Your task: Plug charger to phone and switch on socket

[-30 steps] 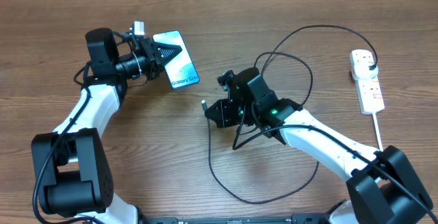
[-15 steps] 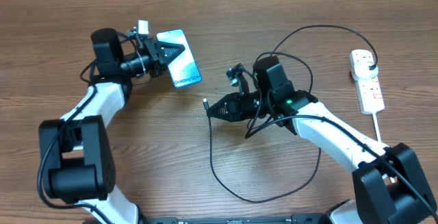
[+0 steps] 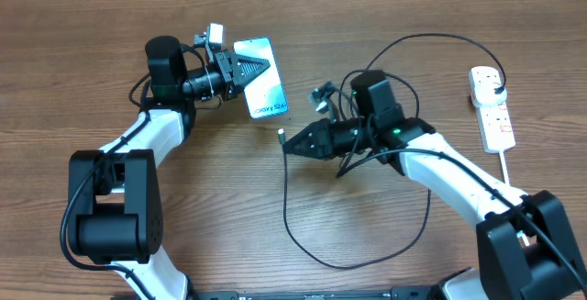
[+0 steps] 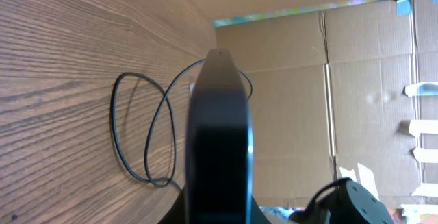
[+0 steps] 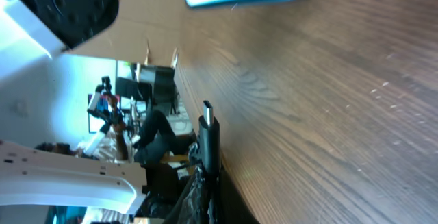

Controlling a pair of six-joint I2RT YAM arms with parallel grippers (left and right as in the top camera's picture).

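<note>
With the socket [image 3: 492, 107] lying untouched at the far right, the step in hand looks like plugging in: the left claw [image 3: 260, 65] grips the phone [image 3: 266, 96] at upper centre-left. The right claw [image 3: 292, 143], just below-right of it, pinches the charger [image 3: 281, 136] behind its tip, near the phone's lower end but apart. Next, the tip must line up with the port and push straight in.

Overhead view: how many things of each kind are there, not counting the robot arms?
Black-edged rectangular smartphone with lit light-blue screen: 1
Long thin black charger cable: 1
Narrow white rectangular power strip with red-marked switches: 1
Total: 3
</note>
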